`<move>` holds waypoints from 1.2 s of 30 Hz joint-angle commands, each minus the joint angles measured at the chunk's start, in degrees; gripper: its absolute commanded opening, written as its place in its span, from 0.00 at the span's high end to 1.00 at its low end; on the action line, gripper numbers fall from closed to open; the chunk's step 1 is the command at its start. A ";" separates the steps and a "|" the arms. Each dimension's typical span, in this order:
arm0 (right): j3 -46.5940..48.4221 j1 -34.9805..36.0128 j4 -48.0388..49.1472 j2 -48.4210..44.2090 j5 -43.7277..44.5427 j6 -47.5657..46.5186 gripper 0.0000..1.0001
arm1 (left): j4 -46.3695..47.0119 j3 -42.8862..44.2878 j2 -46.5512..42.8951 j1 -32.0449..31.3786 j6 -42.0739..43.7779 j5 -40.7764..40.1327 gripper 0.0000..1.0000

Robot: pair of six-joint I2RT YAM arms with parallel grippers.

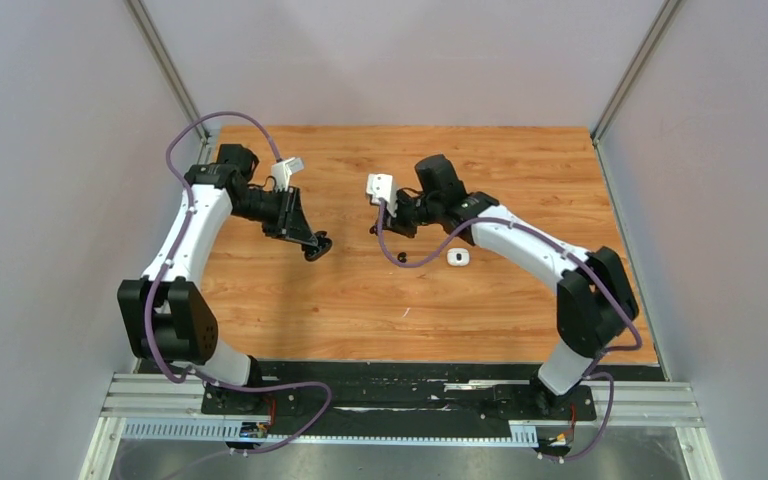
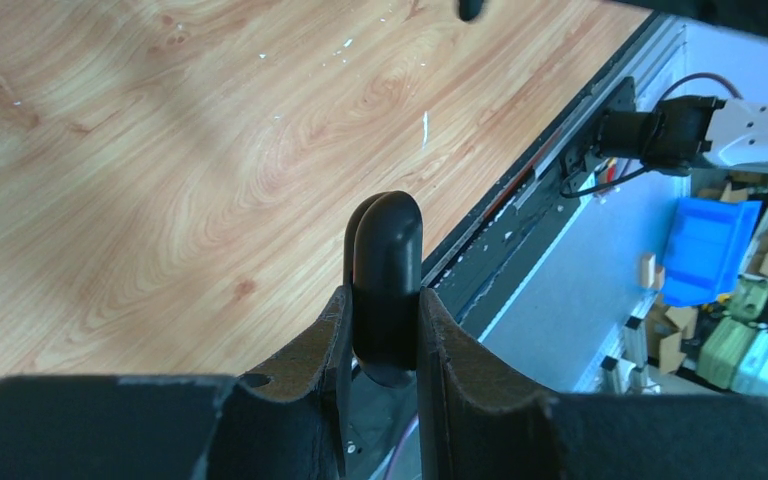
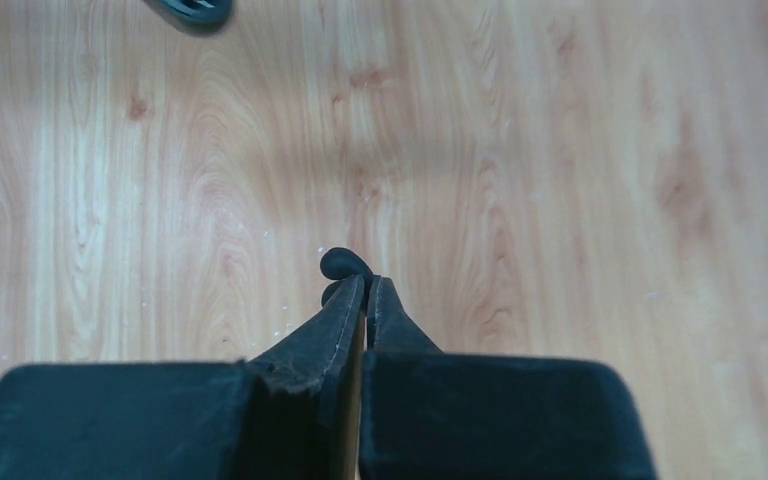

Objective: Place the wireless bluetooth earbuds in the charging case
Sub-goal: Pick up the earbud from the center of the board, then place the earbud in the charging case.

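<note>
At the centre of the overhead view, we see the left gripper clamped on a black charging case and the right gripper pinching a black earbud near it, not yet inserted, while a second black earbud and a white case wait on the table.

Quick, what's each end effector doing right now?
Left end effector: closed on a black charging case.
Right end effector: closed, pinching a black earbud at its tips.
</note>
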 commanded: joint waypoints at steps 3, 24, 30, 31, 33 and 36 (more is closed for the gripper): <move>-12.73 3.91 24.90 -15.76 1.13 -16.23 1.00 | 4.79 0.70 2.05 -0.39 -9.63 2.96 1.00; -19.31 10.68 33.30 -18.00 -10.89 -31.31 1.00 | 11.23 2.01 -0.20 -5.51 -20.68 1.91 1.00; -19.66 11.92 36.39 -15.06 -10.76 -29.01 1.00 | 12.96 0.81 -2.07 -5.51 -22.39 1.35 1.00; -19.69 12.17 37.28 -14.57 -10.57 -28.82 1.00 | 13.17 0.52 -2.19 -5.51 -22.58 1.46 1.00; -19.52 12.69 38.89 -13.73 -9.78 -28.67 1.00 | 13.26 0.11 -2.42 -5.51 -22.93 2.09 1.00; -19.26 13.23 40.64 -12.78 -8.92 -28.53 1.00 | 13.27 -0.37 -2.78 -5.51 -23.11 2.98 1.00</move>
